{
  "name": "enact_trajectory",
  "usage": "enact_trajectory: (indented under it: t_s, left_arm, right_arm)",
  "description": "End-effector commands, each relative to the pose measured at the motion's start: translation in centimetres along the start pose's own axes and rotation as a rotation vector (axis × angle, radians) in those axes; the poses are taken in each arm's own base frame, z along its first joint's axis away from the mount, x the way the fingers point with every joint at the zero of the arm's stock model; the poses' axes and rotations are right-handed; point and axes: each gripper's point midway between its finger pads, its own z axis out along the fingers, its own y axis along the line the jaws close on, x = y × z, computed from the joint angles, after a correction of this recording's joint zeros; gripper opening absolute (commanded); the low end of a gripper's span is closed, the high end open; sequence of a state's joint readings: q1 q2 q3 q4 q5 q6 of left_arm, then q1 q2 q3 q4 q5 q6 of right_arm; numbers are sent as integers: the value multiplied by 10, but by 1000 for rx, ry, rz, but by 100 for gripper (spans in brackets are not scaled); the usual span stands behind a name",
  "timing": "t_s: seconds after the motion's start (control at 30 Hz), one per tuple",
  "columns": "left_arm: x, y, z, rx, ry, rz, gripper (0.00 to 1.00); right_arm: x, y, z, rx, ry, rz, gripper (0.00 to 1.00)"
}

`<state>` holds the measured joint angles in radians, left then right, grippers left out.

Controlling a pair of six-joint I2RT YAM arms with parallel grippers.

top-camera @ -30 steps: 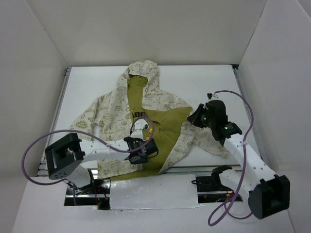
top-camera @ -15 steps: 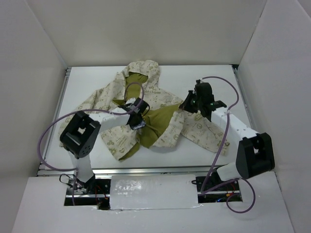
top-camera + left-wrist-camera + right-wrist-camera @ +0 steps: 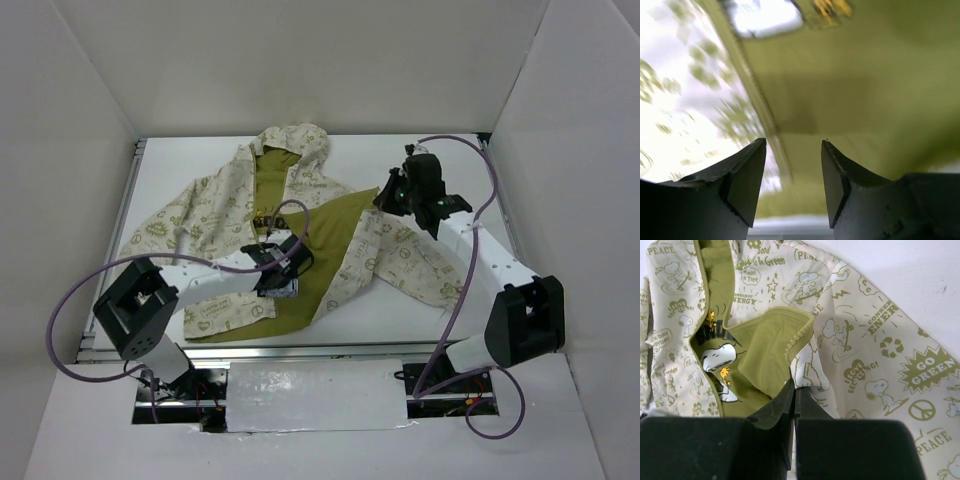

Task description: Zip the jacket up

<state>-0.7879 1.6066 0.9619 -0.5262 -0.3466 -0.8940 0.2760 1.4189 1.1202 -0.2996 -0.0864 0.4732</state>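
Note:
The cream jacket [image 3: 215, 215] with olive doodle prints lies open on the table, hood at the far side. Its right front panel is turned over and shows olive lining [image 3: 335, 235]. My right gripper [image 3: 390, 197] is shut on that panel's zipper edge; in the right wrist view the jaws [image 3: 794, 385] pinch the folded edge [image 3: 799, 335]. My left gripper [image 3: 283, 268] is low over the jacket's lower front. In the left wrist view it [image 3: 793, 165] is open and empty above olive fabric, with the blurred zipper edge [image 3: 757, 102] running between cream and olive.
A white cartoon figure [image 3: 720, 357] is printed on the olive lining inside the jacket. White walls close in the table [image 3: 420, 320] on three sides. Purple cables loop from both arms, one [image 3: 290, 215] over the jacket.
The left gripper has moved toward the near edge, from the jacket's chest to its lower front. The bunched jacket now lies spread out wider. The right gripper has shifted slightly farther back.

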Motion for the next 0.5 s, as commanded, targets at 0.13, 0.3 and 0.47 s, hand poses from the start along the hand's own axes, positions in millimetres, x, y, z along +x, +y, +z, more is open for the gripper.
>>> enact_trajectory:
  t_s: [0.13, 0.3, 0.47]
  left_arm:
    - [16, -7, -42, 24, -62, 45, 60]
    - [13, 10, -48, -63, -70, 29, 53]
    - [25, 22, -44, -90, -48, 22, 52]
  right_arm:
    - [4, 26, -35, -161, -11, -112, 0]
    - [25, 30, -36, -141, 21, -154, 0]
    - [33, 25, -32, -132, 32, -148, 0]
